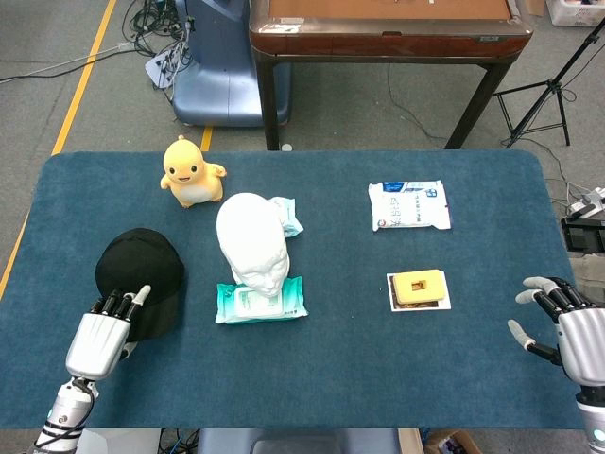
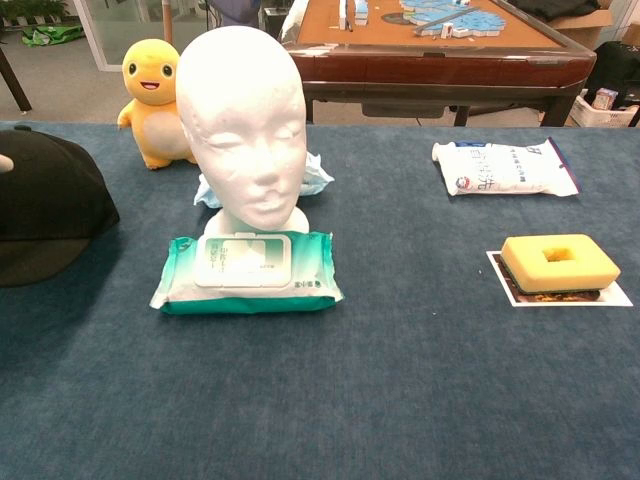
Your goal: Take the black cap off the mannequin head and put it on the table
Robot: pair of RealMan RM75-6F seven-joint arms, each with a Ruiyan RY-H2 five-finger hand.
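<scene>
The black cap (image 1: 142, 270) is just above the blue table (image 1: 331, 378) at the left, off the mannequin head; the chest view shows it at the left edge (image 2: 45, 205). My left hand (image 1: 102, 336) sits at the cap's near rim with its fingers laid over the brim, still holding it. The bare white mannequin head (image 1: 250, 236) stands upright in the middle, facing me. Over the table's near right corner, far from the cap, my right hand (image 1: 567, 326) holds nothing and its fingers are spread apart.
A yellow duck toy (image 1: 189, 172) stands behind the cap. A green wipes pack (image 1: 260, 303) lies in front of the head. To the right lie a white pack (image 1: 408, 205) and a yellow sponge (image 1: 418, 287) on a card. A brown table (image 1: 388, 28) stands beyond.
</scene>
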